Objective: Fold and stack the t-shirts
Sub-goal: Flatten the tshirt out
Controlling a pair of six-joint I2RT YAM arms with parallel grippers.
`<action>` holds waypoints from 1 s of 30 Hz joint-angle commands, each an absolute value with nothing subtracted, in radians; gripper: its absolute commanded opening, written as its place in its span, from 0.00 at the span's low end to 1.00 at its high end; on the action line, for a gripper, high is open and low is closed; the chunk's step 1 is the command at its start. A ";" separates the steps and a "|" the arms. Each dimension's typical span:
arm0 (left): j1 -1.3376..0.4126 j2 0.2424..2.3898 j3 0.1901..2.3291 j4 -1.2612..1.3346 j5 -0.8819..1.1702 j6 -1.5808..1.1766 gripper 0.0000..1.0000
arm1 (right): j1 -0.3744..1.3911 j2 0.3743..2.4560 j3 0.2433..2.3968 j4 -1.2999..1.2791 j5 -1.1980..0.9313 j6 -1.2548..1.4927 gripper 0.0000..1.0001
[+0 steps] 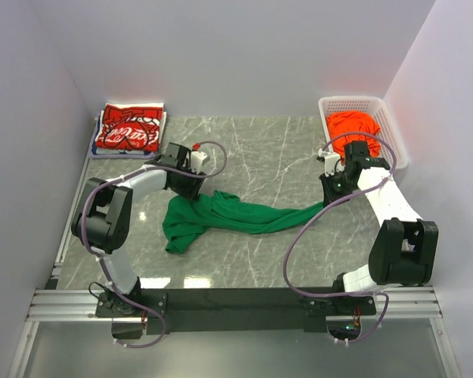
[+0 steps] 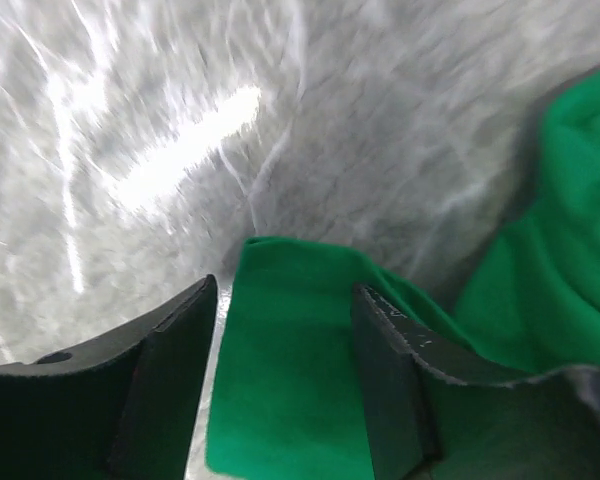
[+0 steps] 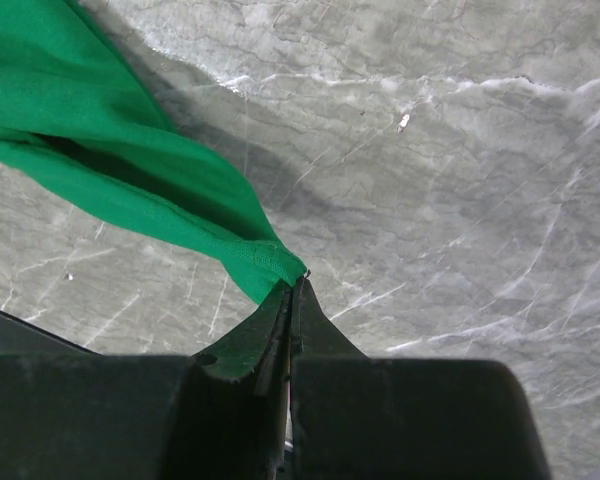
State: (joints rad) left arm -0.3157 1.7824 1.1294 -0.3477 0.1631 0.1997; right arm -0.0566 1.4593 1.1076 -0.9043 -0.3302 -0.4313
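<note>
The green t-shirt [image 1: 236, 216] lies unfolded across the middle of the grey marble table [image 1: 260, 150]. It is drawn out into a long rumpled band running from left to right, with a bunched, wider mass at its left end that hangs toward the near edge. Its right end narrows to a twisted tip, and the right gripper [image 3: 292, 290] has its fingers clenched on that tip, pinching a small fold of hem well above the tabletop. From there the cloth slopes down in a twisted band. At the other end the left gripper [image 2: 285, 290] is low over the shirt with its dark fingers [image 2: 170, 380] standing apart. A flat corner of green cloth lies between and beneath them, gripped by neither, and the bare marble beyond is blurred in the left wrist view. The red t-shirt [image 1: 130, 130], with white lettering facing up, lies folded in the far left corner of the table against the wall, well apart from the green one. It sits on some folded layers [image 1: 96, 146] whose pale and bluish edges show around it. The orange t-shirt [image 1: 353, 124] is crumpled inside the white mesh basket [image 1: 351, 101] at the far right corner, just behind the right arm's wrist.
</note>
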 commanded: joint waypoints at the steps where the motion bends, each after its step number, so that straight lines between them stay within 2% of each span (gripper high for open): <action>1: -0.339 1.795 1.101 -0.301 0.072 0.161 0.61 | -0.055 1.457 1.137 -0.897 -0.319 -0.426 0.00; 6: -0.353 1.841 1.094 -0.313 0.086 0.153 0.55 | -0.055 1.457 1.131 -0.897 -0.314 -0.428 0.00; 8: -0.353 1.858 1.089 -0.316 0.109 0.153 0.45 | -0.057 1.456 1.129 -0.897 -0.314 -0.431 0.00; 9: -0.353 1.867 1.094 -0.325 0.121 0.155 0.40 | -0.057 1.454 1.126 -0.897 -0.314 -0.431 0.00; 10: -0.351 1.874 1.104 -0.330 0.126 0.153 0.28 | -0.057 1.454 1.124 -0.896 -0.314 -0.433 0.00; 12: -0.339 1.893 1.117 -0.334 0.133 0.156 0.14 | -0.057 1.453 1.126 -0.896 -0.318 -0.434 0.00; 13: -0.331 1.896 1.136 -0.344 0.133 0.158 0.02 | -0.057 1.451 1.129 -0.896 -0.319 -0.433 0.00; 18: -0.220 1.827 1.273 -0.423 0.185 0.182 0.01 | -0.057 1.439 1.158 -0.882 -0.307 -0.425 0.00; 21: -0.140 1.744 1.437 -0.504 0.241 0.198 0.01 | -0.057 1.431 1.216 -0.862 -0.287 -0.404 0.00; 25: -0.083 1.655 1.693 -0.571 0.316 0.203 0.01 | -0.058 1.424 1.375 -0.815 -0.236 -0.348 0.00; 30: -0.052 1.517 1.801 -0.471 0.356 0.144 0.01 | -0.060 1.388 1.570 -0.692 -0.178 -0.282 0.00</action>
State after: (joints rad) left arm -0.0544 1.6428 1.7229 -0.5262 0.2821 0.1726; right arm -0.0563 1.4540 1.4498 -0.8143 -0.2459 -0.3370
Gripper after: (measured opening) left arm 0.022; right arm 0.009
